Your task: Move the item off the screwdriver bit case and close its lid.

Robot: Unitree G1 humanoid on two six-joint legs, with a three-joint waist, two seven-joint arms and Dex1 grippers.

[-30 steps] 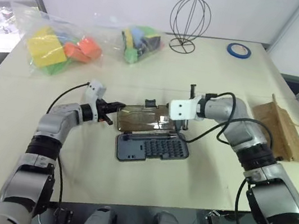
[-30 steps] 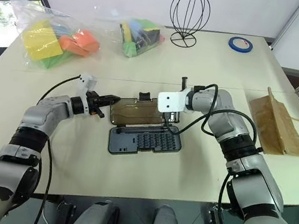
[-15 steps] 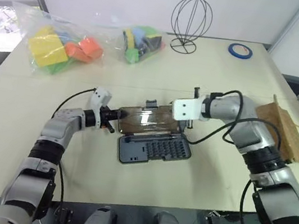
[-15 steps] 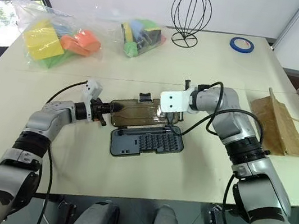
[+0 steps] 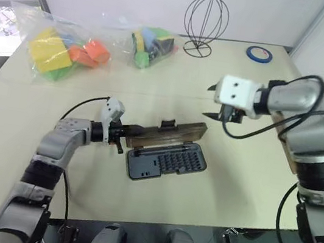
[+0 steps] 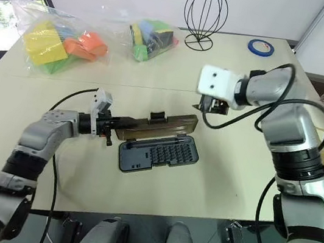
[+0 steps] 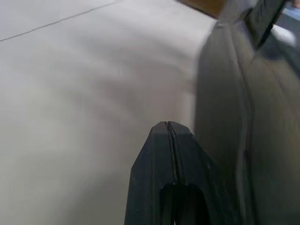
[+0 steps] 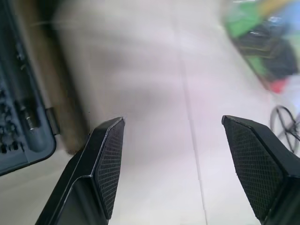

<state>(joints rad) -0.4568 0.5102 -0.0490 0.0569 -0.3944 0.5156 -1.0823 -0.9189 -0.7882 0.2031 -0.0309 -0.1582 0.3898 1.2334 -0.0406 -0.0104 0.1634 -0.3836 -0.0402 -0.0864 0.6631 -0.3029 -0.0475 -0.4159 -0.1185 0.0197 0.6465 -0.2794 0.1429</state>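
On the far left of the worktop, a clear bag of coloured blocks is lying, with a second, smaller bag of blocks a little further right.

Nearer the front edge, the left gripper is lying low over the worktop with its fingers pressed flat together, nothing between them, their tips at the left end of the lid. The smoky-brown lid is standing part-raised on its hinge, tilting over the screwdriver bit case, whose dark tray of bits is lying open toward the front edge.

Behind these, a black wire stand is standing near the back edge.

Further right, the right gripper is hovering well above the worktop, its fingers spread wide and holding nothing. A blue tape roll is sitting at the back right. The paper bag is lying on the worktop's right side, off the case and largely hidden behind the right arm.
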